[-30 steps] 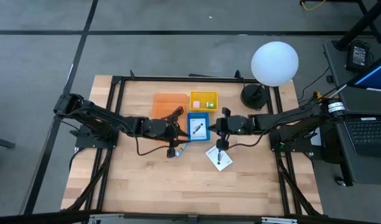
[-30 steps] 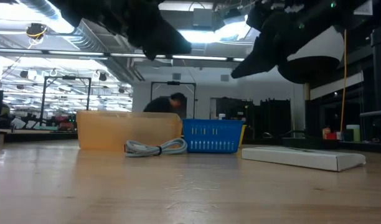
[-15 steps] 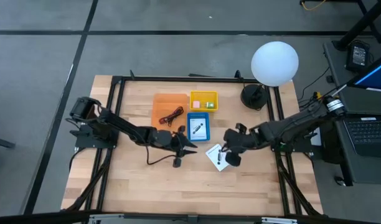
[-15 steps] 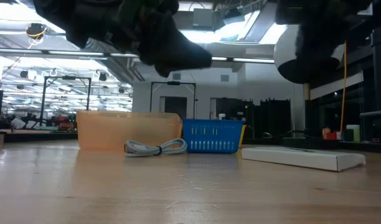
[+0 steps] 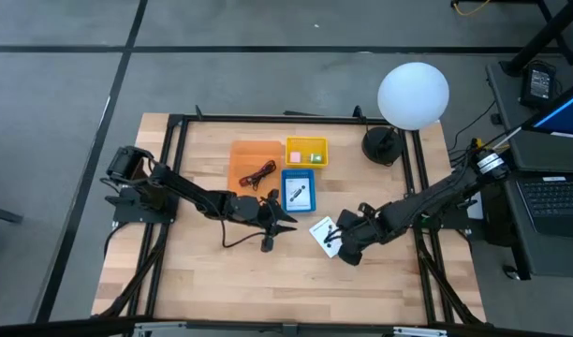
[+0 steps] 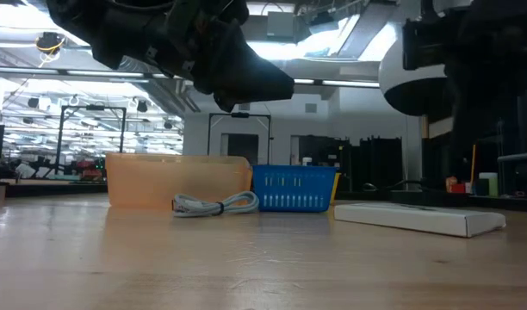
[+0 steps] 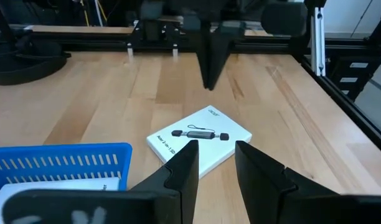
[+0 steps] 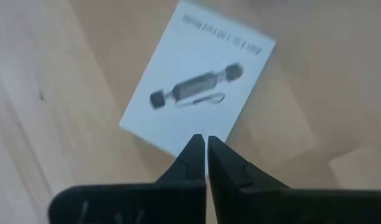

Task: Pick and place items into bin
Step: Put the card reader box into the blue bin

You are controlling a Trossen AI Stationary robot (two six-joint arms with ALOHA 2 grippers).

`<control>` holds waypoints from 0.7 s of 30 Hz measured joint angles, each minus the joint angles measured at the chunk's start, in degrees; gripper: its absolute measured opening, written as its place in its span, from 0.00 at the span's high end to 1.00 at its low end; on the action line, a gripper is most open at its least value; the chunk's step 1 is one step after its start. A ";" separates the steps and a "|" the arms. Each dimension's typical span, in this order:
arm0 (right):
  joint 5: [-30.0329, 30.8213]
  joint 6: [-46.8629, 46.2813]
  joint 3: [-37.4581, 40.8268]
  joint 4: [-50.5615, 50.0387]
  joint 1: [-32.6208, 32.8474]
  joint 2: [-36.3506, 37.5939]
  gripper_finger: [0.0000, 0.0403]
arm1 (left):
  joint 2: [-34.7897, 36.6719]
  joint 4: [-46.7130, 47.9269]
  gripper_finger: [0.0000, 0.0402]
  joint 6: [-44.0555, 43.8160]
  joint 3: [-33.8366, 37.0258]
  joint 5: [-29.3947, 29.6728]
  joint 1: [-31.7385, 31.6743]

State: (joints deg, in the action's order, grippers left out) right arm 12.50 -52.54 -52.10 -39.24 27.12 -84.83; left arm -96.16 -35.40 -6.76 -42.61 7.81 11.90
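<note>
pale wood planks made up the worktop (image 5: pixel 202 271), framed by a black rail. one white card (image 5: pixel 325 233) lay flat on it just right of the blue bin (image 5: pixel 298 192), printed with a dark stick-shaped device. the right gripper (image 5: pixel 347 245) hung just above the card's near edge, its jaws pressed together and holding nothing. the left gripper (image 5: pixel 285 218) hovered left of the card, jaws slightly spread and empty, pointing towards it. a second white card lay in the blue bin. a red and black cable (image 5: pixel 258 172) sat in the orange bin (image 5: pixel 242 154), small pink and green pieces in the yellow bin (image 5: pixel 306 151). a grey cable coil (image 6: pixel 213 204) lay before the bins.
</note>
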 joint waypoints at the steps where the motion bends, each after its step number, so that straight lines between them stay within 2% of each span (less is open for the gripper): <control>1: -0.45 -0.72 0.00 0.02 0.48 -0.46 1.00 | 0.00 -0.01 0.75 0.00 0.00 0.00 0.00; 8: -0.56 -2.76 0.00 -0.02 3.23 -2.91 1.00 | 0.00 -0.07 0.76 -0.15 0.00 0.01 0.00; 21: -0.84 -2.68 0.04 -0.53 3.34 -8.86 1.00 | 0.02 -0.85 0.77 -3.13 -0.02 0.01 0.00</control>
State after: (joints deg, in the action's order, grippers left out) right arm 11.66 -55.22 -52.05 -39.77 30.46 -93.69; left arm -96.14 -36.25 -9.89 -42.63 7.82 11.90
